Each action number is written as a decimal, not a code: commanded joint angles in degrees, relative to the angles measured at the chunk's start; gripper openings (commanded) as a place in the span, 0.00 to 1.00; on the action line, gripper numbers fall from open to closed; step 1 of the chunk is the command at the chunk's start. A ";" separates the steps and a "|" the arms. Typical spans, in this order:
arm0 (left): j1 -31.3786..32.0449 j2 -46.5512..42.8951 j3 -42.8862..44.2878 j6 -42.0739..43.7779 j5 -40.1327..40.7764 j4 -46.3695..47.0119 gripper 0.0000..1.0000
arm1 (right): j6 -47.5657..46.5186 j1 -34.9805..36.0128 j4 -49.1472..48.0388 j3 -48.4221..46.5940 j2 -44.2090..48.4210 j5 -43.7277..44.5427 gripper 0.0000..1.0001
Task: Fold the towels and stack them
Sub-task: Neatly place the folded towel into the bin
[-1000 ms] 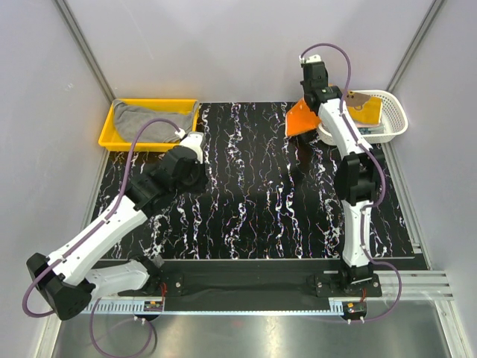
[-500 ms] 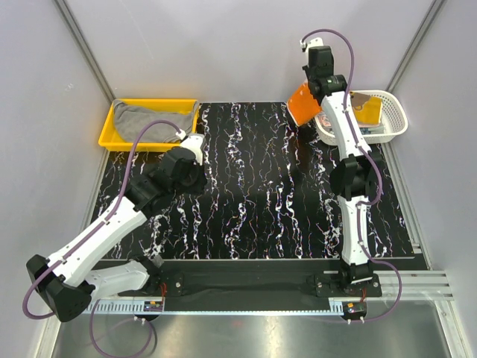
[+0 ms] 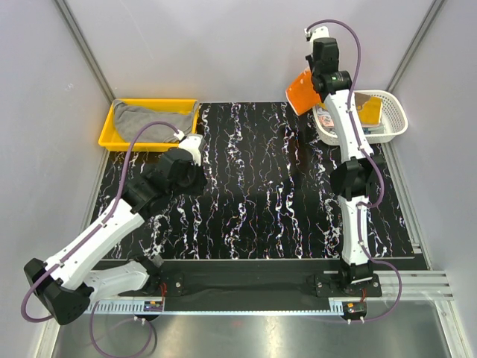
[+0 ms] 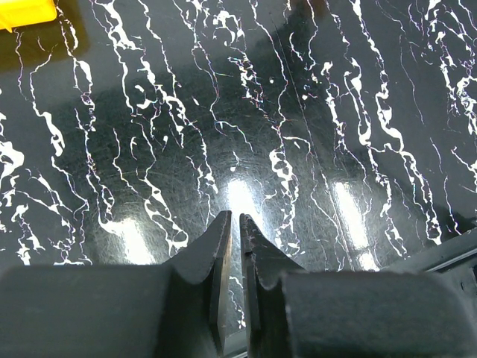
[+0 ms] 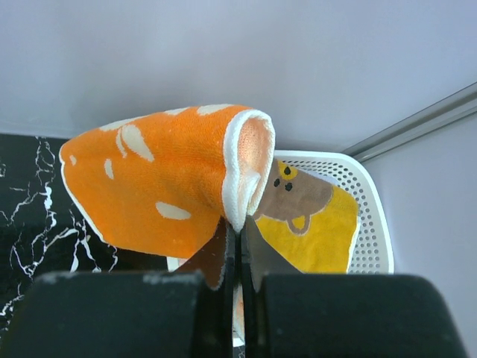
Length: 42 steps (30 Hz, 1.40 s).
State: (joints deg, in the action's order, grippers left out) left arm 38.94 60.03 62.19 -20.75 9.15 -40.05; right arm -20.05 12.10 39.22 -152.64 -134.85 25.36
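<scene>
Beside the white basket (image 3: 387,119) holding towels, the right gripper (image 5: 238,231) pinches an orange towel (image 5: 156,186); the yellow tray (image 3: 112,127) holds a grey towel (image 3: 153,118); the left gripper (image 4: 232,224) is nearly closed, empty.

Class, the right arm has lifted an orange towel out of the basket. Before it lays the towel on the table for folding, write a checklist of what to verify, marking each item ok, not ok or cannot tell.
1. Right claw grips the orange towel: ok, jaws shut on its white-edged hem.
2. Towel lifted free of the white basket: ok, it hangs in the air left of the basket.
3. Towel hangs flat, not bunched: not ok, it is curled over the claw.
4. Landing area on the black marbled table is bare: ok in the middle.
5. Left claw free to help: ok, nearly shut, holding nothing, above the table.
6. Tray holds the grey towel, folded: cannot tell.
</scene>
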 commanded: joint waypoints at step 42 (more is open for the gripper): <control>-1.85 0.43 -0.85 0.71 -4.14 3.23 0.14 | 19.69 -17.36 -3.62 2.16 0.29 -9.70 0.00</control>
State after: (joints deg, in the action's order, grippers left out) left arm 37.50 59.79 61.32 -20.75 6.13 -39.29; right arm -6.90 -2.26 37.36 -152.16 -131.35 21.30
